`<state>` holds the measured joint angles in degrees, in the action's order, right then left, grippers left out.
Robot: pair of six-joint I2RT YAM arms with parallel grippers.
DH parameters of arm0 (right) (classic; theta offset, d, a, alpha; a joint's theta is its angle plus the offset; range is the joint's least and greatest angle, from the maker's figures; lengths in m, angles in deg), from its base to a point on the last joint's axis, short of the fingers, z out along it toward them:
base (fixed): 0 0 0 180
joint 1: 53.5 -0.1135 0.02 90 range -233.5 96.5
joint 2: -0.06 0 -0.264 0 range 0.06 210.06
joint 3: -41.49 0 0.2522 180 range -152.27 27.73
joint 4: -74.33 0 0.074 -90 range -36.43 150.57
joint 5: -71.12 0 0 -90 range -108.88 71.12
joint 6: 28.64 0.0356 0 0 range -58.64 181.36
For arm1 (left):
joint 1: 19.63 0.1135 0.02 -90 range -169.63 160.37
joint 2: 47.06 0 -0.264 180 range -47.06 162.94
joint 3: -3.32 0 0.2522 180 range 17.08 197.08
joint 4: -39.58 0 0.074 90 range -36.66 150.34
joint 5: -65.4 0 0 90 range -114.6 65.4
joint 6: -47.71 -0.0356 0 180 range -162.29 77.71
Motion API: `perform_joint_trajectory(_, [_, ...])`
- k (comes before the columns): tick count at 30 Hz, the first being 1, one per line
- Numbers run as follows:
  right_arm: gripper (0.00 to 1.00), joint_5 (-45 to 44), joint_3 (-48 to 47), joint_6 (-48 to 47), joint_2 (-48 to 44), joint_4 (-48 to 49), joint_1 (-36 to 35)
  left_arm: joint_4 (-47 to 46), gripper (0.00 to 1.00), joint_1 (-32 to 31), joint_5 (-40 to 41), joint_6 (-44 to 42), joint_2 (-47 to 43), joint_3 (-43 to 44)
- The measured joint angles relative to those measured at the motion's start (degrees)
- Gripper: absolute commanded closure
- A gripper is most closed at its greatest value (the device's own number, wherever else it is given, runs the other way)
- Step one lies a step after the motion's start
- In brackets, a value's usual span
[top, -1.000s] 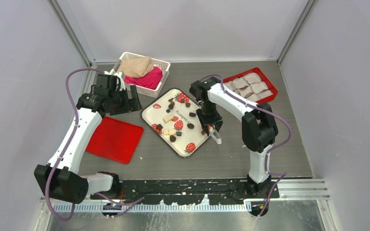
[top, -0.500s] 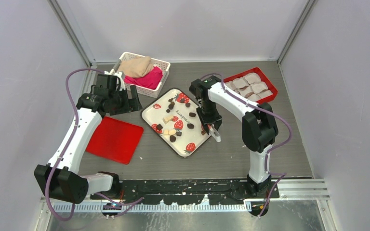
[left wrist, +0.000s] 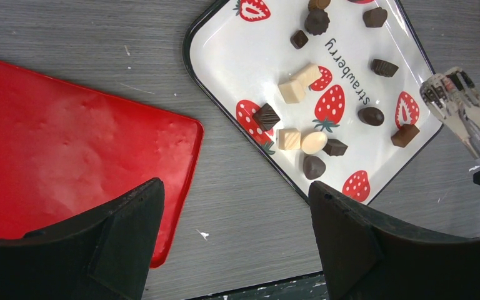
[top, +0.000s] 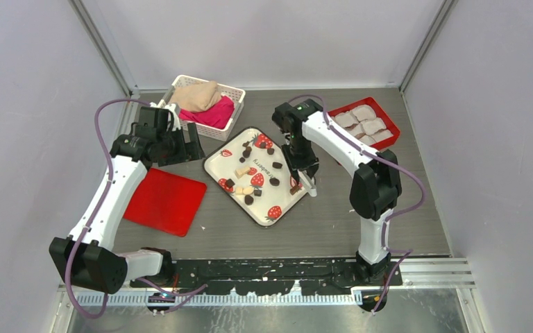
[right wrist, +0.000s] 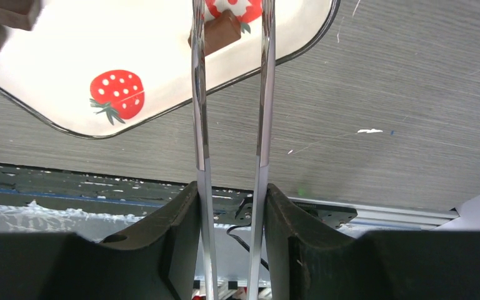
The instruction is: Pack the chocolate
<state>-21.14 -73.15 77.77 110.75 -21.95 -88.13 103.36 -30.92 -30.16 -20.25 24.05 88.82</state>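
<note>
From above, one white strawberry-print tray (top: 216, 161) lies mid-table with the chocolate (top: 275, 181) scattered on it. To its left lies one flat red lid (top: 165, 201). Behind stand one white basket (top: 230, 90) of cloth and one red box (top: 388, 125), in which at least five pale wrapped pieces show. The left gripper (top: 180, 146) hangs between basket and lid. The right gripper (top: 301, 165) is at the tray's right edge with one pair of tongs (top: 310, 186).

The left wrist view looks down past widely parted jaws with nothing between them. Nine dark lumps show whole and a tenth is cut by the top edge. There are also four pale pieces (left wrist: 288, 139) and six strawberry prints.

In the right wrist view the jaws are clamped on the tongs' two metal arms, which stay apart. One brown lump lies below them, inside the tray's rim, beside two strawberry prints.
</note>
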Motion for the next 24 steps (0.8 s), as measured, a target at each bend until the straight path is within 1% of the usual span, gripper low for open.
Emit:
perform_joint_trajectory(4, [0.99, 0.0, -4.2, 0.0, -0.6, -0.8, 0.9, 0.0, 0.14, 0.0, 0.0, 0.0, 0.0, 0.0])
perform_joint_trajectory(7, [0.99, 0.2, -7.8, 0.2, -1.6, -1.3, 2.9, 0.0, 0.14, 0.0, 0.2, 0.0, 0.0, 0.0])
perform_joint_trajectory(11, [0.99, 0.4, -10.8, 0.2, -4.0, -1.6, 8.4, 0.0, 0.14, 0.0, 0.4, 0.0, 0.0, 0.0])
perform_joint_trajectory(16, [0.99, -0.9, -12.1, 0.2, -5.3, -2.2, 16.4, 0.0, 0.14, 0.0, 1.0, 0.0, 0.0, 0.0])
perform_joint_trajectory(21, [0.99, -1.0, -12.2, 0.2, -4.9, -1.3, 21.0, 0.0, 0.14, 0.0, 1.3, 0.0, 0.0, 0.0])
perform_joint_trajectory(24, [0.99, -0.9, -14.4, 0.0, -2.1, -1.0, 22.6, 0.0, 0.14, 0.0, 1.3, 0.0, 0.1, 0.0])
